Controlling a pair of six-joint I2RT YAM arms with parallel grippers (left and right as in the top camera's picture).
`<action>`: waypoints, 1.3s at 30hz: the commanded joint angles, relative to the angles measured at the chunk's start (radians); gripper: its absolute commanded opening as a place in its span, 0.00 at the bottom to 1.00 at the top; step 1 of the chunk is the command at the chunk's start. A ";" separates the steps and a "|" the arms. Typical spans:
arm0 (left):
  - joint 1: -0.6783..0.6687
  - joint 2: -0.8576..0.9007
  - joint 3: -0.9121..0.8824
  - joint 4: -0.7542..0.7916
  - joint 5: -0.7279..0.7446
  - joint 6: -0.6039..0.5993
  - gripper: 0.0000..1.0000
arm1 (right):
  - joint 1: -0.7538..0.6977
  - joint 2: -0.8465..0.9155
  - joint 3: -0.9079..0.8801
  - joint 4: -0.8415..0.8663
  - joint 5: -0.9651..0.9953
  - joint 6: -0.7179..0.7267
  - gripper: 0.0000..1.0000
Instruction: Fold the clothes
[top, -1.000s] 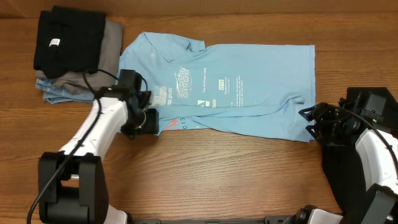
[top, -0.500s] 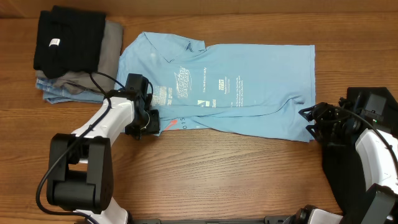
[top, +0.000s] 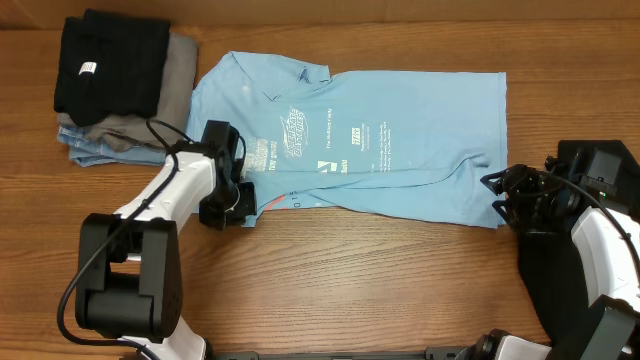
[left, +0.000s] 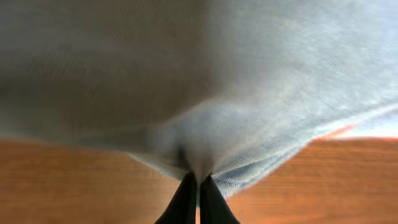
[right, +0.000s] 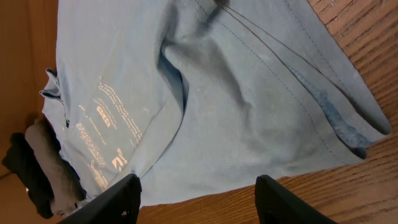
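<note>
1. The wooden desk (top: 380, 290) holds everything.
2. The sky-blue T-shirt (top: 400, 150) lies spread out in the middle of the desk. Its collar is to the left and its hem is to the right. It is not folded all the way yet.
3. At the far left corner, a folded black garment (top: 110, 60) lies on top of a grey garment (top: 178, 70).
4. A moment ago the left tool (top: 240, 195) was open at the near left edge of the T-shirt. Now it has snapped shut there. Its own camera shows the two tips pressed together with a bit of blue cloth pinched between them. I think this means the left side is being pulled toward the near side of the desk to spread it flat.
5. The right tool (top: 497, 195) has not changed. It waits about half open, just beside the near right corner of the T-shirt, and holds nothing. I think it must grab its corner before both sides can be lifted together.
</note>
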 joint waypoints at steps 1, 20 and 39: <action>-0.009 0.012 0.124 -0.062 0.014 0.005 0.04 | 0.004 0.003 0.024 0.011 -0.008 -0.007 0.63; -0.018 0.089 0.301 0.247 0.019 0.080 0.08 | 0.004 0.003 0.024 0.033 -0.009 -0.003 0.63; -0.002 0.144 0.303 0.026 -0.216 0.148 0.47 | 0.004 0.003 0.024 0.034 -0.009 -0.003 0.63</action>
